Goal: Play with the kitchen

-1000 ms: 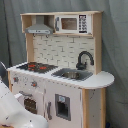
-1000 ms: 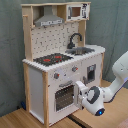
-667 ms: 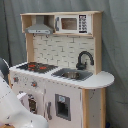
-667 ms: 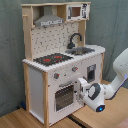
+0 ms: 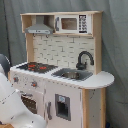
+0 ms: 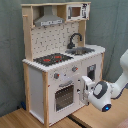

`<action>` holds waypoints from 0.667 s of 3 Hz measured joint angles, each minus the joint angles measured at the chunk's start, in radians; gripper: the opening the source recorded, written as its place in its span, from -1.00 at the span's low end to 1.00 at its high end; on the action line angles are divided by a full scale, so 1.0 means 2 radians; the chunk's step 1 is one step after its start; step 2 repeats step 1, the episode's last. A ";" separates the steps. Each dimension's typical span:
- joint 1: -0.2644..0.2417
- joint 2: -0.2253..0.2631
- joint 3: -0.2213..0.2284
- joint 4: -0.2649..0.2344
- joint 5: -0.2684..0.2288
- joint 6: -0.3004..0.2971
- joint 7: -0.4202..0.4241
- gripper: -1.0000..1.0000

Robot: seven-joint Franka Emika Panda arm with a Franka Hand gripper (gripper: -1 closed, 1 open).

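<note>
Standing on the wooden tabletop, the kitchen fills the middle of both exterior views, tall and top-heavy with its hood and microwave shelf up high. That height is my first worry: if I push or pull hard on its front, the whole unit could rock or slide on the tabletop, since nothing visible pins it down.

My arm reaches in from the second exterior view's right, and my tool sits right at the lower front panel, beside the oven door. Its fingers are spread, and they have hold of nothing; they are visible at the panel.

Being this close, a sideways sweep could jam my wrist against the cabinet edge. Smaller still, the knobs above the oven could be clipped if I lift carelessly, and the faucet could catch me if I go up toward the sink.
</note>
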 joint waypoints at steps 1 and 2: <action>0.022 0.034 0.001 -0.011 0.000 -0.024 -0.017 1.00; 0.022 0.034 0.001 -0.011 0.000 -0.024 -0.017 1.00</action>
